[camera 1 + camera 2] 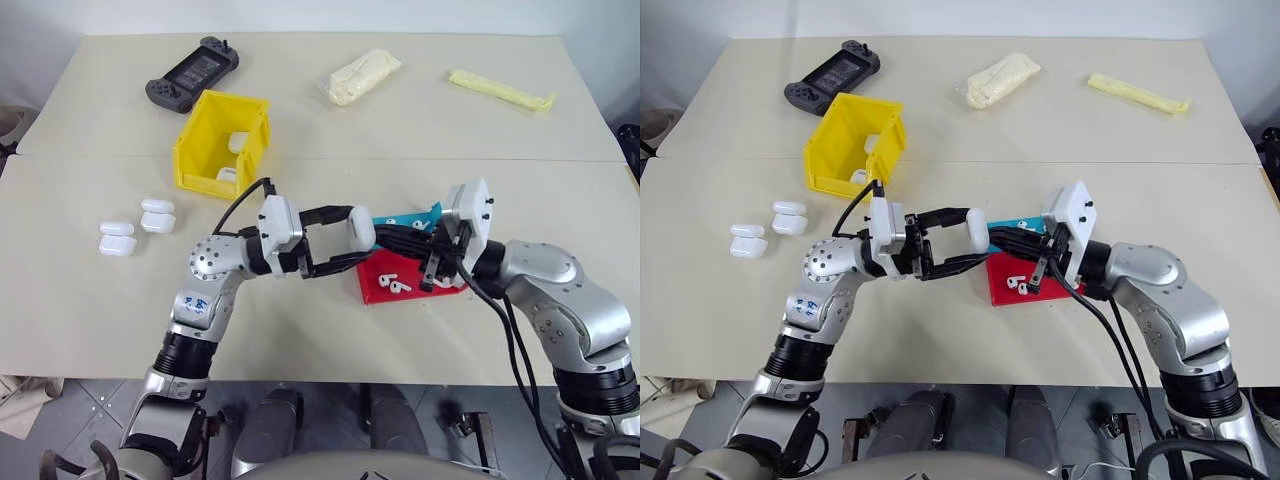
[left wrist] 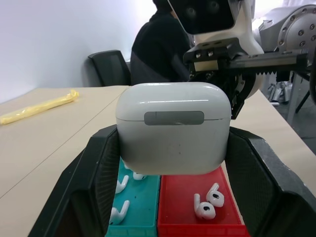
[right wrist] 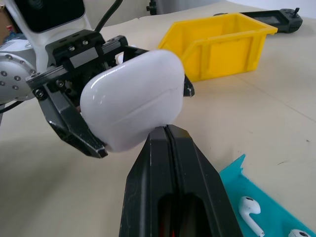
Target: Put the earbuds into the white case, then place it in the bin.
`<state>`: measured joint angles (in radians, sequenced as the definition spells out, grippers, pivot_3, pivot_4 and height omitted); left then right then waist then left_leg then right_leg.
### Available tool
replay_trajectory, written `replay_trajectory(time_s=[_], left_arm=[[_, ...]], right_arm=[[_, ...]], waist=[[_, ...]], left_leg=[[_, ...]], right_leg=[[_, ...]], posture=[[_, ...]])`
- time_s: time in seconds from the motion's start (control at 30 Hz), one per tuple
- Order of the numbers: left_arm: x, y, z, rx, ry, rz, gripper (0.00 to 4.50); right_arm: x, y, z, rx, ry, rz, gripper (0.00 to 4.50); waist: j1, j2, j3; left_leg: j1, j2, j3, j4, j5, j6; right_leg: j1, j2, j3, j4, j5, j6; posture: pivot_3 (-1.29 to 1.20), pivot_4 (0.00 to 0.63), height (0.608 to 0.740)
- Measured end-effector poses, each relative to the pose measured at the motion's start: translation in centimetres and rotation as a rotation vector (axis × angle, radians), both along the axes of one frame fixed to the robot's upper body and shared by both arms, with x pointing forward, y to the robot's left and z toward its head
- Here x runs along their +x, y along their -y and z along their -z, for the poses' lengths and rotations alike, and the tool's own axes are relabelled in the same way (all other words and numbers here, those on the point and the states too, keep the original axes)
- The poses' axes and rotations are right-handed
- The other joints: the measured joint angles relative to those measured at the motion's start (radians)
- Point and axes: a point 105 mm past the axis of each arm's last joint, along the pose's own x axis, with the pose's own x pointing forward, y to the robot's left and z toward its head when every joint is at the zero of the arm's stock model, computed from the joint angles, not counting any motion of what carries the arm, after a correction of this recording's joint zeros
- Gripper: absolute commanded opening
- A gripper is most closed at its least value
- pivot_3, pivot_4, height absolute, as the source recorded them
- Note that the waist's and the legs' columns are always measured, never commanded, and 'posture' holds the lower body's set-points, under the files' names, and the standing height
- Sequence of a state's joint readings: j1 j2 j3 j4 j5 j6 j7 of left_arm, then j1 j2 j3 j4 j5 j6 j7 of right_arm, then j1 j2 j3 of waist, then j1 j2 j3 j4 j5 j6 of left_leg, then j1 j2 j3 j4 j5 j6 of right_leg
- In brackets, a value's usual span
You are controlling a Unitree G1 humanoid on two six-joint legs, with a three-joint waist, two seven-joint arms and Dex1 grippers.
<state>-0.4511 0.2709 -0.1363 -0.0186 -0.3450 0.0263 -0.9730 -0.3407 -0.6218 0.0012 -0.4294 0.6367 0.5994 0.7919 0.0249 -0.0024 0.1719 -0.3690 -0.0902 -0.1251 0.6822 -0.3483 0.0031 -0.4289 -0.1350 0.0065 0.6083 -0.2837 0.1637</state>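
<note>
The left tool (image 1: 352,245) has its two black fingers clamped on a small glossy white rounded charging case (image 1: 359,228), lid shut, held up above the tabletop (image 1: 90,300) near the scene's centre. The right tool (image 3: 167,136) comes in from 3 o'clock w/ fingers pressed fully together, holding nothing; its tips meet the case's edge, apparently at the lid seam, tho I can't be sure they touch.

Just below the case, toward 5 o'clock, sits a shallow red plastic tray (image 1: 372,291) w/ two tiny white stemmed earbuds (image 1: 397,285) in it. A shallow teal tray (image 2: 143,210) lies right beside it w/ more buds. The bright yellow tall-walled plastic bin (image 1: 200,150) stands well apart at 11 o'clock, some white items already inside. Spare white cases (image 1: 135,228) rest at 9 o'clock.

My read: step in hand is opening the case, so early on. Nothing loaded yet. Next needs the closed right tips to pry the lid up while the left keeps a firm squeeze; then right opens to pick a bud.
</note>
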Motion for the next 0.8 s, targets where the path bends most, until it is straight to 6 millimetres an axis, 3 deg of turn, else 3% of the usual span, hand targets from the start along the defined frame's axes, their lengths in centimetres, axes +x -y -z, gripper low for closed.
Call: replay_trajectory(time_s=[0.27,0.43,0.8], left_arm=[[0.1,-0.3,0.6,0.025,-0.013,-0.015,2.78],[-0.1,0.2,1.0,0.038,-0.028,0.002,2.78],[0.0,0.3,1.5,0.050,-0.051,0.006,2.78]], right_arm=[[-0.2,-0.3,-0.8,-0.013,-0.017,-0.013,0.02],[-2.4,-1.8,-1.7,-0.005,-0.011,-0.136,0.02],[-3.3,-2.6,-2.5,0.037,-0.037,-0.205,0.02]], waist=[[0.000,0.000,0.000],[0.000,0.000,0.000],[0.000,0.000,0.000]], left_leg=[[0.000,0.000,0.000,0.000,0.000,0.000],[0.000,0.000,0.000,0.000,0.000,0.000],[0.000,0.000,0.000,0.000,0.000,0.000]], right_leg=[[0.000,0.000,0.000,0.000,0.000,0.000],[0.000,0.000,0.000,0.000,0.000,0.000],[0.000,0.000,0.000,0.000,0.000,0.000]], posture=[[0.00,0.150,0.740],[0.00,0.150,0.740],[0.00,0.150,0.740]])
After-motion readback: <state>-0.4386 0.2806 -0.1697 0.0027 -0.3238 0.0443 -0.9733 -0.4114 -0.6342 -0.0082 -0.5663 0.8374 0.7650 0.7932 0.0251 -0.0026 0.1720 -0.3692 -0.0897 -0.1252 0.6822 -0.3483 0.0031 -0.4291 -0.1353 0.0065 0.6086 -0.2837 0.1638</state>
